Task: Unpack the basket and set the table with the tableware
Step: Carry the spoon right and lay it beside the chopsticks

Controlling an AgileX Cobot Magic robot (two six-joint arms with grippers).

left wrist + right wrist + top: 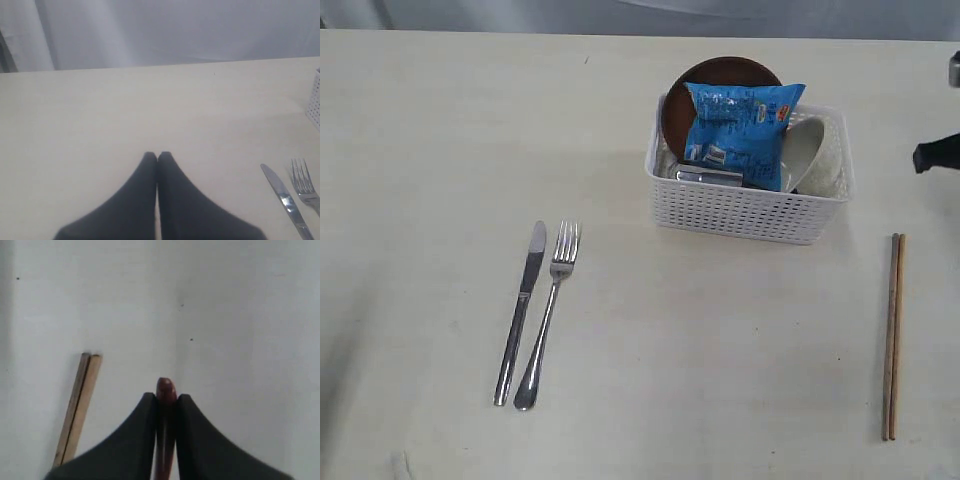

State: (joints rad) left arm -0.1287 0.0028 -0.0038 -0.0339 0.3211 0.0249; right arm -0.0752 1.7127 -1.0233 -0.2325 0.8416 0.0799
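1. The counter (440,150) carries everything. Left of the middle, the knife (522,310) and fork (548,320) lie side by side. The chopsticks (892,335) lie as a pair near the right edge. The basket (740,212) sits toward the back, right of the middle.
2. The basket holds most of what is left to unpack. The plate (720,72) stands on edge at its back wall and the bowl (805,150) lies tipped on its side at the right end. A blue packet (740,130) leans across both, with a steel thing (710,177) low in front of it (too buried to name).
3. The main risk is in the basket: the packet covers the plate and rests on the bowl. Lifting either could drag the packet out, let the bowl roll, or shove the light basket.
4. The chopsticks lie close to the right pincer (166,397). A spoon put down carelessly here could land on them or knock the pair askew.
5. The right pincer is nearly closed, clamped on the handle of the red-brown spoon (166,386), whose tip pokes out between the jaws. The spoon's other end is out of view, and I cannot tell its height over the counter. Such a narrow hold may let it swivel or slip.
6. The left pincer (157,156) is fully closed on nothing, over bare counter with the knife and fork off to one side.
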